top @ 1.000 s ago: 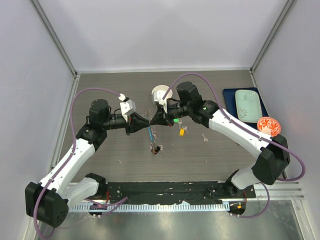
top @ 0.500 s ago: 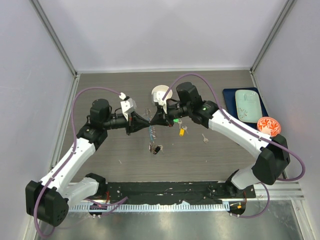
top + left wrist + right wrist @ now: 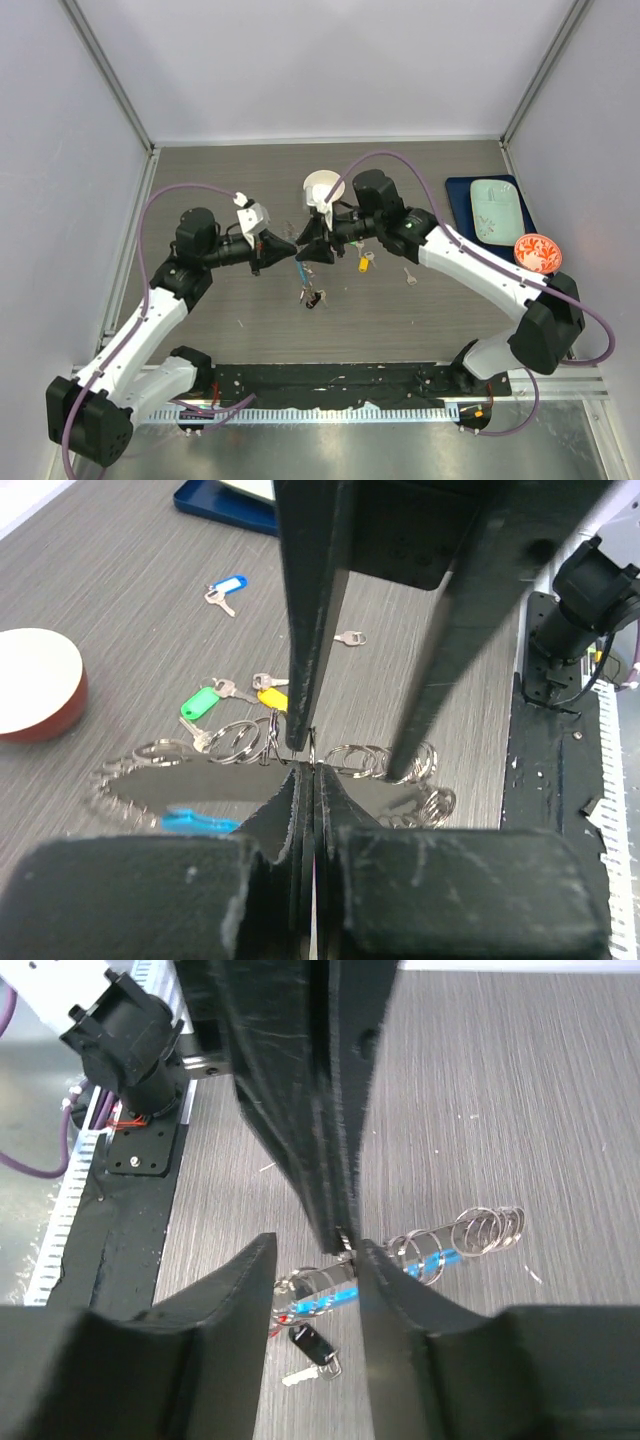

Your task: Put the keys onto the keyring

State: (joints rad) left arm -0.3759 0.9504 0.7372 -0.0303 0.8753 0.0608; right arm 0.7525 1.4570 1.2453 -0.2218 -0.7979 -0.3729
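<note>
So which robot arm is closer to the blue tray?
Right. The right arm runs just beside the blue tray; the left arm is far over on the opposite side.

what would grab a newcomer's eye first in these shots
The two arms meet nose to nose at mid-table: the left gripper is pinched shut on the keyring, and the right gripper stands open around the same spot. Next come the colours: a green-tagged key and a yellow-tagged key lie loose on the table to the right of the grippers, and an orange patterned dish sits near the right edge.
</note>
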